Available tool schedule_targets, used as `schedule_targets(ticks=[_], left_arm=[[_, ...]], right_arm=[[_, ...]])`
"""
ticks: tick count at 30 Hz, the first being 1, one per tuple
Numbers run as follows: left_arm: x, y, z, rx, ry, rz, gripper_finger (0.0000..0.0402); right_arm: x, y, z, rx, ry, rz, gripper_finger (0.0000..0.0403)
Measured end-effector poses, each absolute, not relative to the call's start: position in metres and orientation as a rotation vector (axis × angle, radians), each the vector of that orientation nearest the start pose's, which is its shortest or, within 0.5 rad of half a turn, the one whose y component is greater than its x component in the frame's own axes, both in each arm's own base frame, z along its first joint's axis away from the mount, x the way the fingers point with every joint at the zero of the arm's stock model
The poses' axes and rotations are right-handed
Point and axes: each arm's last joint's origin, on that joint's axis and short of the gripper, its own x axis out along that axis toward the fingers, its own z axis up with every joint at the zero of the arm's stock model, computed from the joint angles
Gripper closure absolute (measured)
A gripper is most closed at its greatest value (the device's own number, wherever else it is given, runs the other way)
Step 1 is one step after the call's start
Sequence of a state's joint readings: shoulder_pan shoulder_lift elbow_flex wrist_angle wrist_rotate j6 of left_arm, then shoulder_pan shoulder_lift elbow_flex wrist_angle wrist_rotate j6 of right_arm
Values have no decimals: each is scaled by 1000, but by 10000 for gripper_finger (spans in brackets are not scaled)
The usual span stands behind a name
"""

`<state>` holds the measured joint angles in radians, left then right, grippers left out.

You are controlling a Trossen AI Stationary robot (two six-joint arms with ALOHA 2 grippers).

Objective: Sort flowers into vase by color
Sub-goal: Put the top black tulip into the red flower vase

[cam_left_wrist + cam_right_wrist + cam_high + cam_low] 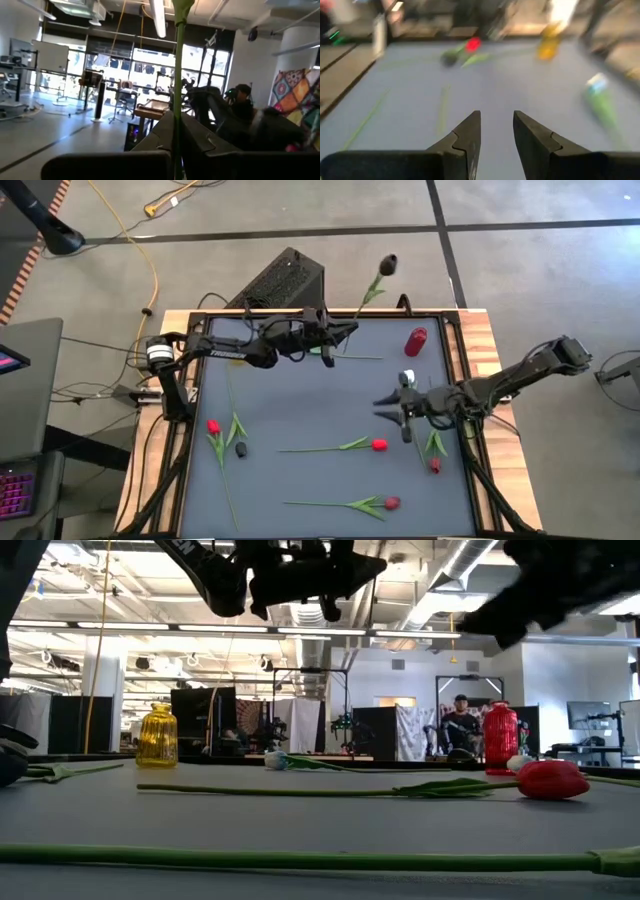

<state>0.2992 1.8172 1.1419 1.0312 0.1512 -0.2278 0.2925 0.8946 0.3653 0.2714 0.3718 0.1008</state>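
On the grey table mat (300, 420), red tulips lie unsorted while the left gripper (330, 338) lifts a dark-headed tulip (387, 264) clenched by its stem at the far edge, and the right gripper (392, 406) hangs parted, empty.

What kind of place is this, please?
Probably a robotics lab in a large open workshop: exposed ceiling ducts, equipment racks behind the table, and a person seated at another station.

Four red tulips: (212, 426); (379, 445); (391, 503); (435, 465); two dark tulips: one (388, 264) held up beyond the left gripper's fingers, one (242, 450) on the mat; two white tulips (407, 377); one red vase (415, 341); one yellow vase (157, 735); two grippers: left (345, 332), right (393, 406)
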Motion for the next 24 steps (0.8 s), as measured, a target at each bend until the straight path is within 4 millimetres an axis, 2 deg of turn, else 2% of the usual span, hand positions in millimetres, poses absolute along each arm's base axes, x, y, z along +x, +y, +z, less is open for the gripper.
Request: schedule_targets(ticks=[5, 8, 14, 17, 24], left_arm=[[391, 106, 294, -137, -372, 57, 401], [393, 101, 296, -132, -376, 41, 401], [394, 96, 295, -122, -374, 36, 402], [394, 96, 295, -123, -365, 28, 402], [395, 96, 293, -125, -348, 18, 402]], right_arm=[[187, 23, 234, 4, 47, -253, 262], [190, 7, 238, 6, 12, -298, 262], [199, -21, 257, 2, -12, -235, 262], [206, -31, 270, -5, -31, -194, 262], [224, -49, 287, -37, -8, -227, 262]])
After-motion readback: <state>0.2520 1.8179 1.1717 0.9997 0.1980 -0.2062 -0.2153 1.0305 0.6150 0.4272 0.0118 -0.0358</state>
